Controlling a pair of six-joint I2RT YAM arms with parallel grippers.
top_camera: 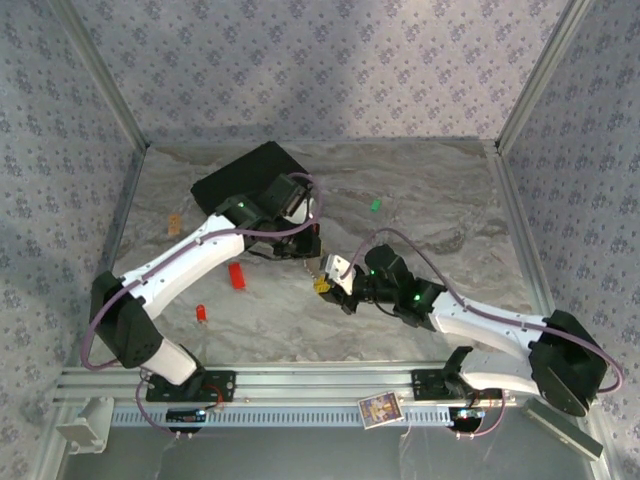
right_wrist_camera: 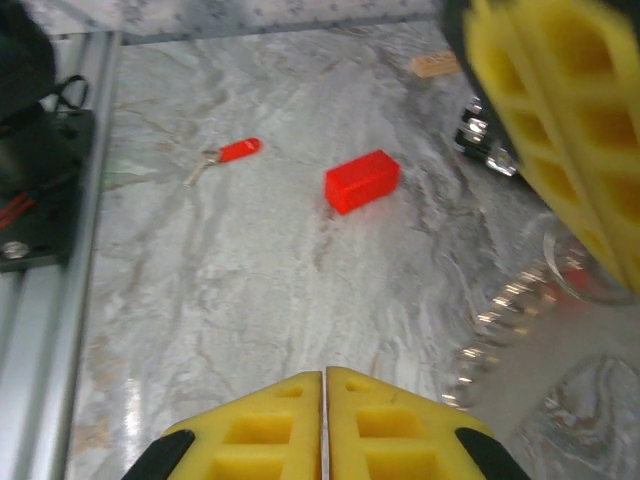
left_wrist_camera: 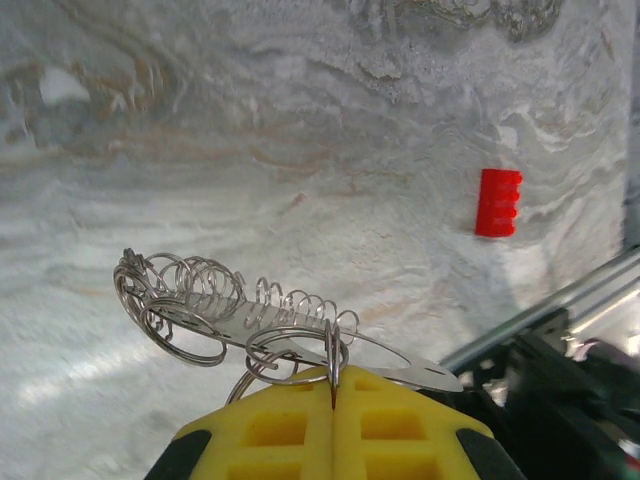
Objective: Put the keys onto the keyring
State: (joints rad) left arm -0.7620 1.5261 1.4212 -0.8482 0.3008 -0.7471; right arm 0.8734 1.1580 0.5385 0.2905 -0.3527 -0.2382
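The keyring (left_wrist_camera: 230, 320) hangs above the middle of the bench (top_camera: 440, 200). The closed left pincer (left_wrist_camera: 332, 400) grips it by one of its rings. Its coils and flat tab stick out sideways past the pads, likely so that a loop is free for the other pincer to grip. The right pincer (right_wrist_camera: 323, 400) sits just beside it with its pads slightly apart. No key is nipped between them. That closeness suggests a handover of the keyring.

A red key (right_wrist_camera: 228, 155) lies flat on the bench toward the left arm's base, well apart from the ring, with a red block (right_wrist_camera: 362, 180) roughly between them. A green key (top_camera: 375, 205) lies farther back. Bare bench surrounds both keys, so reaching them from above looks easy.

The tight spots are the front rail (right_wrist_camera: 60, 250) near the red key, the black box (top_camera: 250, 175) behind the left arm, and the two pincers crowding each other.
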